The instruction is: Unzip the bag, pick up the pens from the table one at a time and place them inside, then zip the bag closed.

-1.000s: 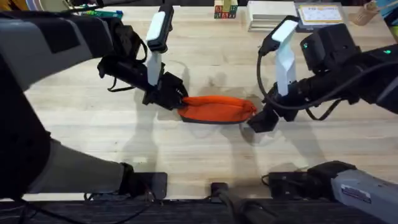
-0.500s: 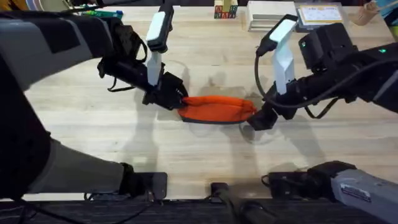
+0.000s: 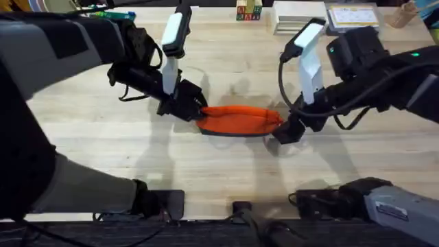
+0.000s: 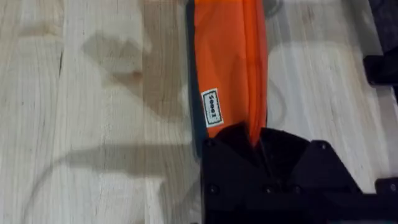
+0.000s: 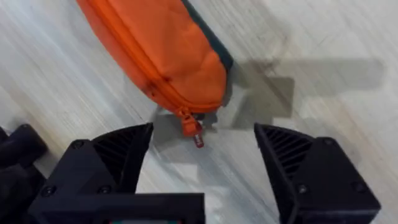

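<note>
The orange bag lies lengthwise in the middle of the table, its zipper closed along the top. My left gripper is shut on the bag's left end; the left wrist view shows the orange fabric pinched between the black fingers. My right gripper stands open just off the bag's right end. In the right wrist view the small zipper pull hangs at the tip of the bag, between and slightly ahead of the spread fingers, untouched. The pens are out of view.
Along the table's far edge sit coloured blocks, stacked papers and a white box, and markers at the far left. Bare wood lies in front of the bag.
The right gripper has crept slightly left toward the bag's right end. The left gripper and the bag have stayed put.
</note>
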Controlling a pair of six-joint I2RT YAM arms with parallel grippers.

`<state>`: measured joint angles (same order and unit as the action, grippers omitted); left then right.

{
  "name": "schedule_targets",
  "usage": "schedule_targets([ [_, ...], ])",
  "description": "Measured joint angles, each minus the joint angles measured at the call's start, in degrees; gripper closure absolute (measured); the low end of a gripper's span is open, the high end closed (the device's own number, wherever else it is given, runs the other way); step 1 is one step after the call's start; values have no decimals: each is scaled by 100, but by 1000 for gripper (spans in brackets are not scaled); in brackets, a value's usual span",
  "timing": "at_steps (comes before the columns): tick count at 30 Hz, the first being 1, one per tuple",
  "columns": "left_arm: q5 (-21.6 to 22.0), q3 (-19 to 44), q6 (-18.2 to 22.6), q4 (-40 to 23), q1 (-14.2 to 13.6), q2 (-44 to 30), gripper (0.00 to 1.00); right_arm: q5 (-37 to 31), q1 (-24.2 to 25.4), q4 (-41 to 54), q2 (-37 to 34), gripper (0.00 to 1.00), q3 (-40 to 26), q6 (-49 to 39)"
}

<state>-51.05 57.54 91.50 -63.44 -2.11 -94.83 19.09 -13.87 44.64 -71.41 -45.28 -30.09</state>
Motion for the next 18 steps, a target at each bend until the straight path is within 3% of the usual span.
schedule_targets([
  [4,0,0,0,0,0,0,958,0,0,-6,-171,6,0,0],
  [8,0,0,2,2,0,0,958,0,0,-44,-174,138,0,-16],
  [14,0,0,0,0,-2,0,958,0,0,-48,-174,517,0,-36],
  [18,0,0,2,7,0,0,958,7,0,-37,-174,940,0,-35],
])
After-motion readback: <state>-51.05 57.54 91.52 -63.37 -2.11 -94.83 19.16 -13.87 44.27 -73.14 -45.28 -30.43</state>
